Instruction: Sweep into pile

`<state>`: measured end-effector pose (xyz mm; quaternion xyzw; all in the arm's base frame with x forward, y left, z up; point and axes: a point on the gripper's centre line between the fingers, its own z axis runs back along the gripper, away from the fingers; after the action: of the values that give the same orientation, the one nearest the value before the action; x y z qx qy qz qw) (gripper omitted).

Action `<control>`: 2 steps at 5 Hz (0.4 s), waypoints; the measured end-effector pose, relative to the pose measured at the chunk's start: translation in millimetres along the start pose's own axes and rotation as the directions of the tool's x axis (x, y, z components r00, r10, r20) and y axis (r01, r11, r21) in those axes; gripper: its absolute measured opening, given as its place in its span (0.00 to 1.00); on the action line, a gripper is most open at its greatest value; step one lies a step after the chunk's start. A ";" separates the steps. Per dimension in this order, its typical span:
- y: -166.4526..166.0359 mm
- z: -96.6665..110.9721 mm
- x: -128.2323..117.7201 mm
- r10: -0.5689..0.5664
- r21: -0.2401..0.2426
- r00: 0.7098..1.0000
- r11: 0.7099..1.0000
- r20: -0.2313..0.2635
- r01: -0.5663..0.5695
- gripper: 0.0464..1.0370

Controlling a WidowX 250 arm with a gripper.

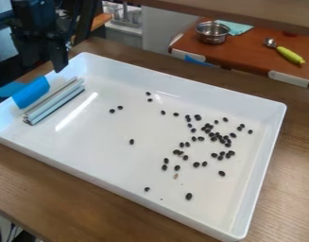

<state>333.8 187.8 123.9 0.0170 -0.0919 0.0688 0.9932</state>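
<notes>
Beans, small and dark (pixel 220 137), lie scattered over the floor of a white tray (pixel 150 186) in the camera view, most of them on the right half. They crowd closest right of the middle, where several touch and many sit just beside one another; around that loose cluster others are spaced more widely. Two lie near each other toward the far wall, two more sit left of these, and one is on its own left of the main scatter. Toward the near side, two dark beans lie well apart from each other, the right-hand one looking larger, and a small brownish piece (pixel 176 176) lies near the lower beans. Black and upright, the gripper (pixel 58 65) hangs at the upper left, by the tray's far left corner and apart from the beans; how far its jaws are open, and whether they have hold of anything, cannot be told. Along the left end of the tray lies a ridged, silvery bar (pixel 54 101), set at a slant, with blue tape (pixel 31 92) on the wall beside it. The tray rests on a brown wooden table (pixel 286 189). Behind, a reddish-brown surface (pixel 245 54) holds a metal pot (pixel 212 33), a teal cloth (pixel 237 28) and a spoon with a yellow-green handle (pixel 289 55).
</notes>
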 end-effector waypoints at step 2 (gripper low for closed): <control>-3.4 -22.9 -8.6 0.018 -0.025 0.999 1.000 -0.047 -0.019 0.96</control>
<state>330.0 184.3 99.8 0.0017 -0.0695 0.0770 0.9946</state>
